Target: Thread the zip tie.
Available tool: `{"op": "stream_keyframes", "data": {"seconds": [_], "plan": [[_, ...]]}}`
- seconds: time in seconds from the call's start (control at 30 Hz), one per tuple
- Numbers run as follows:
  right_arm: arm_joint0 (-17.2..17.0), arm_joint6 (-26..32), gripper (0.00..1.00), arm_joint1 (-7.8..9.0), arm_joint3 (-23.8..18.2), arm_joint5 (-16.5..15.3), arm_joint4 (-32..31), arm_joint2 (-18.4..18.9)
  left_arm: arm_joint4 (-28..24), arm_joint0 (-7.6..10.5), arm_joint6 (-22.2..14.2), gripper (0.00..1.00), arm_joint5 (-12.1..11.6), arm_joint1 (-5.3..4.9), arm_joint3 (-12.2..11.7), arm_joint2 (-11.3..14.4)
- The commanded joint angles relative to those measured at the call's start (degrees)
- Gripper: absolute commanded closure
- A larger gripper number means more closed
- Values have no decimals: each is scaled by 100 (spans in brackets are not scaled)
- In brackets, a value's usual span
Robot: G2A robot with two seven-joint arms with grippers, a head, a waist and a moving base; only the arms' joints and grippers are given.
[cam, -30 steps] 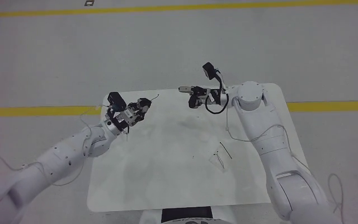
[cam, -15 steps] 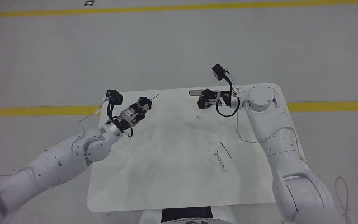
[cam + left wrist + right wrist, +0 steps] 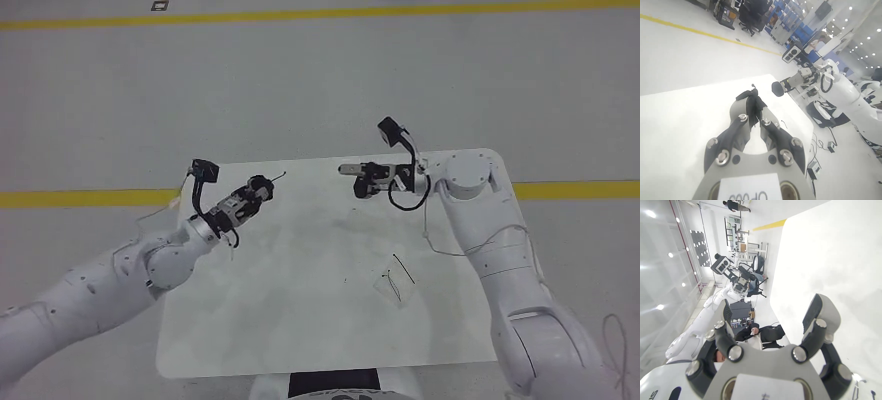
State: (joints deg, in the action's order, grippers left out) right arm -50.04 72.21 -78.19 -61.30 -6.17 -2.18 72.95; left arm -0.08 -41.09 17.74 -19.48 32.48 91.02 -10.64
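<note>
Seen from the middle of the table (image 3: 300,320) in the top view, the left gripper (image 3: 262,186) sat at ten o'clock, with the zip tie (image 3: 277,176) jutting from it toward the far edge. The right gripper (image 3: 347,169) was at twelve o'clock, well apart. Loose ties (image 3: 398,272) lay at three o'clock.

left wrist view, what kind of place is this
Likely a robotics lab or workshop hall: a yellow floor line across the pale floor, office chairs and blue racks at the far side, and rows of ceiling lights.
</note>
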Motion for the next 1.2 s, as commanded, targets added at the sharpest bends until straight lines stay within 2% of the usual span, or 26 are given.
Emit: {"op": "stream_keyframes", "data": {"seconds": [0.0, 0.07, 0.4, 0.5, 0.57, 0.63, 0.67, 0.73, 0.83, 0.9, 1.07, 1.17], "plan": [[3, 57, 0, 10, -16, -38, 95, -27, -178, -65, -165, 100, 0, 27, 78, -93], [4, 74, 0, 12, -18, -51, 113, -31, -335, -150, -345, 100, 0, 55, 91, -247], [4, 74, 0, 12, -18, -51, 113, -31, -449, -183, -407, 100, 0, 68, 123, -259], [4, 74, 0, 12, -18, -51, 113, -31, -1157, -208, -920, 100, 0, 105, 203, -442], [4, 74, 0, 12, -18, -51, 113, -31, -1579, -241, -1417, 100, 0, 110, 183, -633], [4, 74, 0, 12, -18, -51, 113, -31, -1920, -307, -1842, 100, 0, 111, 144, -850], [4, 74, 0, 12, -18, -51, 113, -31, -2075, -366, -2201, 100, 0, 114, 135, -1004], [4, 74, 0, 12, -18, -51, 113, -31, -2125, -483, -2562, 100, 0, 117, 34, -1266], [4, 74, 0, 12, -18, -51, 113, -31, -2164, -755, -3152, 100, 0, 142, 82, -1708], [4, 74, 0, 12, -18, -51, 113, -31, -2268, -974, -3546, 100, 0, 170, 29, -2078], [4, 74, 0, 12, -18, -51, 113, -31, -2576, -1557, -4589, 100, 0, 324, 160, -2979], [4, 74, 0, 12, -18, -51, 113, -31, -2670, -1924, -5328, 100, 0, 486, 109, -3577]]}}
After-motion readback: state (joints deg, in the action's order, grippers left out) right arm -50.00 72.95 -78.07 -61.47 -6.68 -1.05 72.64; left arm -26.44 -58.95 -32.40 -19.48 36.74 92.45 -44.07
